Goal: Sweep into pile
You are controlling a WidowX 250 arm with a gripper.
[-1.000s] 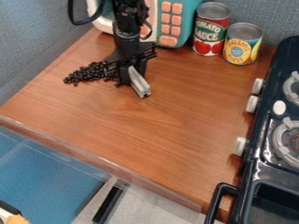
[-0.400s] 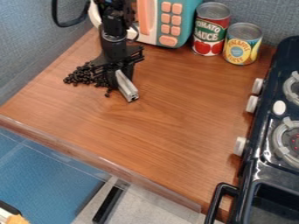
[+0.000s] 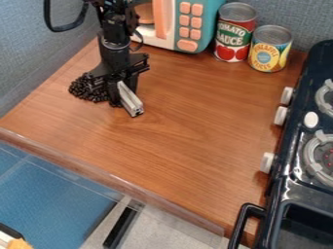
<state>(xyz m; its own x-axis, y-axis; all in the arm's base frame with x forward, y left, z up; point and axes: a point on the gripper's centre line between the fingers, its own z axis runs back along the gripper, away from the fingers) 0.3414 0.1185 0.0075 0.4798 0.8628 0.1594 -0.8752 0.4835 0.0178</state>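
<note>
A bunched pile of small black bean-like pieces (image 3: 88,90) is seen on the brown wood-grain desk (image 3: 175,126), toward its left side, and right beside it the black two-finger tool (image 3: 120,98) is held low, a silvery-grey metal bar (image 3: 131,103) clasped aslant in its grip! Beyond, the desk's back edge is lined by a teal-and-white toy microwave (image 3: 189,26), a red-and-green tin can (image 3: 235,36) and a yellow-and-blue one (image 3: 269,51), with the right side taken up by a black toy stove (image 3: 286,172).
</note>
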